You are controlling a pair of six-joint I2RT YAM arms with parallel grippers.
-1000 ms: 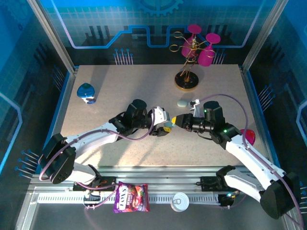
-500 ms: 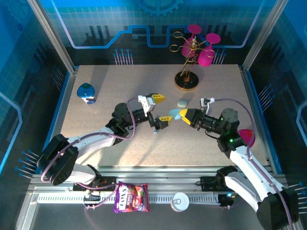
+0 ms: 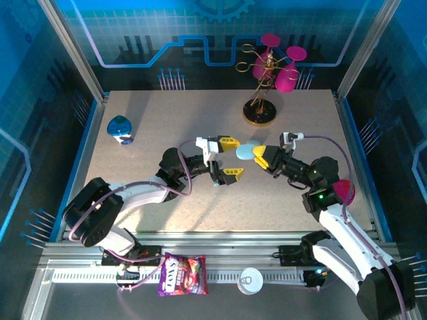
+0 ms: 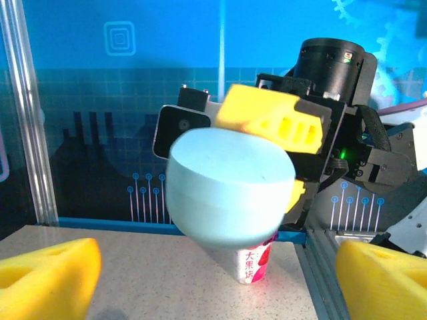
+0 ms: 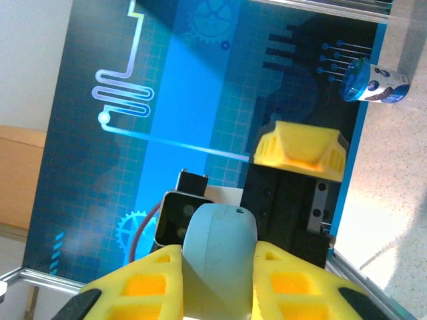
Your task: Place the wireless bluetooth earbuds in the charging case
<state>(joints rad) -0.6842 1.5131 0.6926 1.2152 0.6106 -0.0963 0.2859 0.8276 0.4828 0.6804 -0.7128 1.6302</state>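
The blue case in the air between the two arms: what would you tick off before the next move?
1. Right gripper shut firmly on the blue case: ok.
2. Left gripper open and facing the case: ok.
3. Case held above the table: ok.
4. Case lid open, ready for earbuds: not ok; the left wrist view shows just a seam, so it looks shut.
5. Where the earbuds lie: cannot tell.

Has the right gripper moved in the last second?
Yes: the right gripper, holding the light blue case, has moved up the top view, nearer the gold stand.
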